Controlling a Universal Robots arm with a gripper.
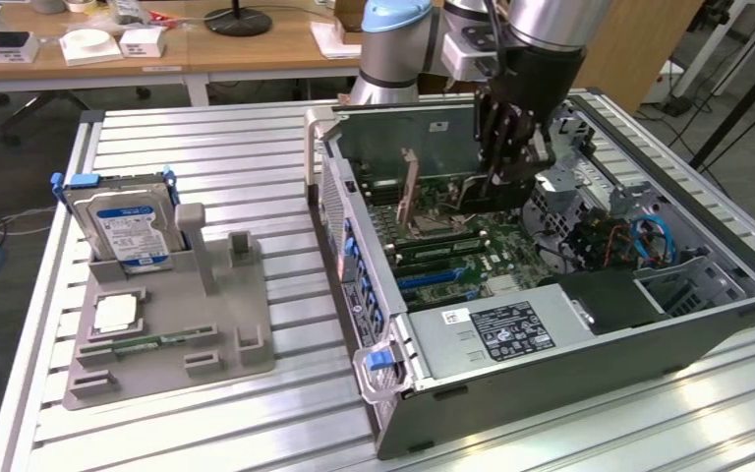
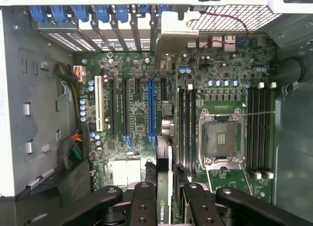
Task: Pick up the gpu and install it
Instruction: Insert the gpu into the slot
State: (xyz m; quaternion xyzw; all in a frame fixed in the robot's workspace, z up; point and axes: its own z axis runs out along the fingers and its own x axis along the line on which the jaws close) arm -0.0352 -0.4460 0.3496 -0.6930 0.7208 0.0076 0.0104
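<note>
The pincer (image 2: 164, 199) gripped the thin dark gpu card (image 1: 411, 187) edge-on.
Card picked up, hanging above the green motherboard (image 2: 142, 113), unseated.

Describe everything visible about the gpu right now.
The gpu is a thin, flat card with dark faces, standing on edge inside the open computer case, upright over the motherboard. In the wrist view its edge runs between the gripper's black fingers, which clamp it from both sides, and a silver metal bracket sits at its far end by the rear slot covers. Whether its connector is seated is unclear.
</note>
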